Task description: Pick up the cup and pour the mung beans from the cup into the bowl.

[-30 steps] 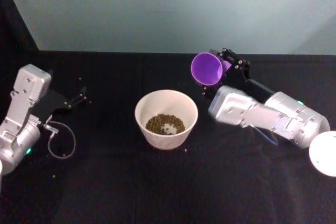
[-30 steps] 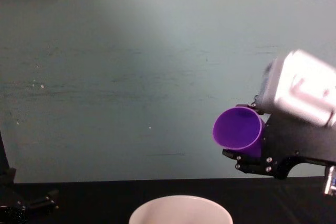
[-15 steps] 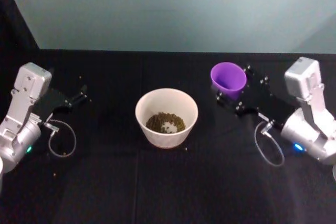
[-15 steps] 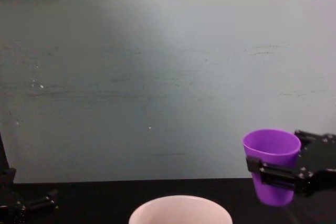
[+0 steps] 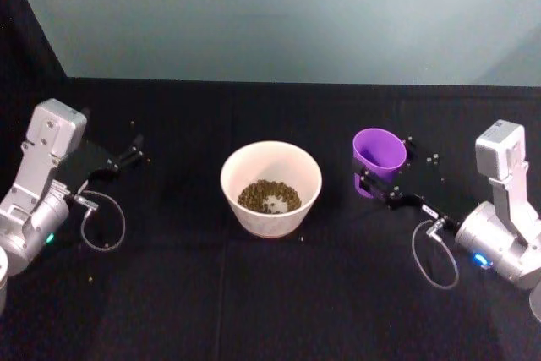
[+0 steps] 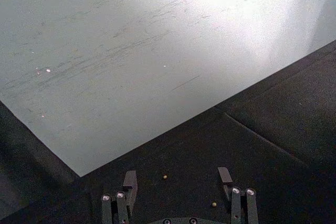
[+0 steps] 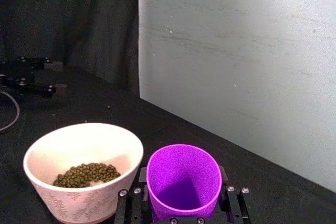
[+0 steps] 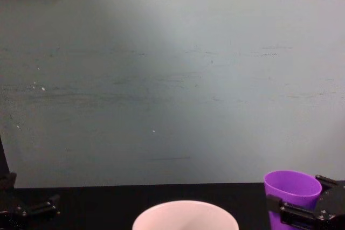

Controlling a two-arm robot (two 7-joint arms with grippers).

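Already poured | right gripper clamped upright purple plastic cup beside pale round bowl holding mung beans | left gripper apart | next: release cup

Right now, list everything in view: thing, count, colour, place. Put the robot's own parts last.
bowl: one, pale pinkish-white, middle of the table.
mung beans: a heap, brownish-olive, in the bowl's bottom; a few strays on the cloth near the left gripper.
cup: one, purple, upright and empty, to the right of the bowl.
table: one, covered in black cloth.
wall: pale grey-green, behind the table.
right gripper: black, shut on the cup.
left gripper: black, open, parked at the table's left.
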